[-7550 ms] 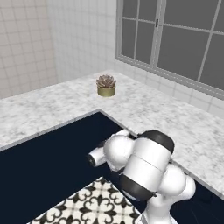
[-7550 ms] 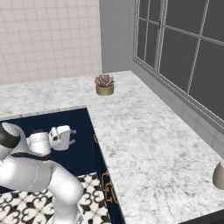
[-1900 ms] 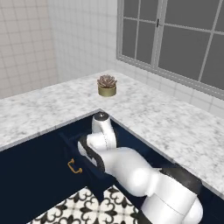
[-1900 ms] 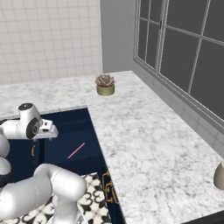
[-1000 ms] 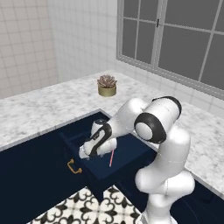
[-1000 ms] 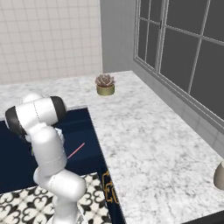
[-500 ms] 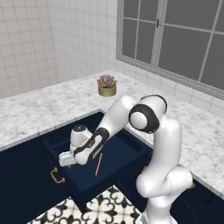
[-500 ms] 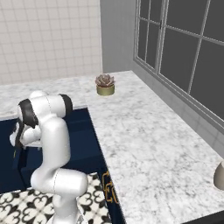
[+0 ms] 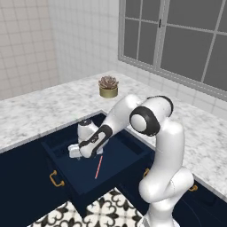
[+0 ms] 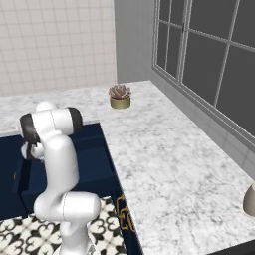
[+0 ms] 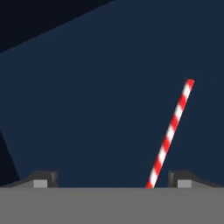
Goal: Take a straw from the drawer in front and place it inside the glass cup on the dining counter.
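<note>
The drawer (image 9: 119, 153) stands pulled out, navy inside, with a brass handle (image 9: 54, 178) on its front. On its floor lies the straw (image 9: 98, 167), thin and reddish. My gripper (image 9: 76, 154) hangs low over the drawer, just left of the straw. In the hand view the straw (image 11: 170, 131) is striped red and white, slanting up from beside the right fingertip (image 11: 181, 178) across the drawer floor (image 11: 96, 100). The gripper (image 11: 113, 181) is open and holds nothing. The glass cup and the dining counter are out of view.
A marble worktop (image 9: 40, 111) wraps around the drawer, with a potted succulent (image 9: 108, 86) at the back below the window. Patterned floor tiles (image 9: 106, 210) lie under the drawer front. A grey rounded object (image 10: 249, 200) sits at the worktop's right edge.
The drawer has slid out from shut to fully open. In the last second the gripper moved right and toward the back over it, beside the straw. The straw has stayed on the drawer floor.
</note>
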Controlling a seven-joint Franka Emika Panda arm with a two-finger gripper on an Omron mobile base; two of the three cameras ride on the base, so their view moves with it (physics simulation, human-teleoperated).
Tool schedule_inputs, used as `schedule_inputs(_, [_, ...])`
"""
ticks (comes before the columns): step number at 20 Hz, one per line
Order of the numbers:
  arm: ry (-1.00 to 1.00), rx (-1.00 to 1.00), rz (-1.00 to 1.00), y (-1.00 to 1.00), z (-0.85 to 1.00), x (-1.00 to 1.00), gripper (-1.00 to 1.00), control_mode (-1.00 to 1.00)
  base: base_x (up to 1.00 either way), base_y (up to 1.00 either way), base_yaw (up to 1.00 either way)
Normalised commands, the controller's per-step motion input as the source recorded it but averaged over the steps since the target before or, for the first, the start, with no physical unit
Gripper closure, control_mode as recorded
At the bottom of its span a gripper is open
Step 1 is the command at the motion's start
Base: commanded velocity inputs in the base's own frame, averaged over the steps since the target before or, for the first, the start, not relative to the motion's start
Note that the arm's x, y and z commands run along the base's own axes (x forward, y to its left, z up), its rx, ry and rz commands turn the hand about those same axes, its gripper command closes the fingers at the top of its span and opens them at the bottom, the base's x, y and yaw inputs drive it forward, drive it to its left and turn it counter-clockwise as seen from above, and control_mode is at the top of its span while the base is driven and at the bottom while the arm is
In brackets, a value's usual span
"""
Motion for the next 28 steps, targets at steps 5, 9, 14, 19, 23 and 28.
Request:
schedule_inputs(5, [0.0,0.0,-0.12,-0.52,-0.11,0.36,-1.0,-1.0,0.0,0.0,0.0])
schedule_inputs(9, [0.0,0.0,-0.13,-0.56,-0.27,0.11,-1.0,-1.0,0.0,0.0,0.0])
schedule_inputs(14, [0.0,0.0,-0.1,-0.39,-0.28,0.03,-1.0,-1.0,0.0,0.0,0.0])
schedule_inputs(19, [0.0,0.0,-0.03,0.0,-0.18,0.0,-1.0,-1.0,0.0,0.0,0.0])
schedule_inputs(23, [0.0,0.0,-0.02,0.0,-0.21,0.17,-1.0,-1.0,0.0,0.0,0.0])
schedule_inputs(28, [0.0,0.0,-0.02,0.0,-0.29,0.28,-1.0,-1.0,0.0,0.0,0.0])
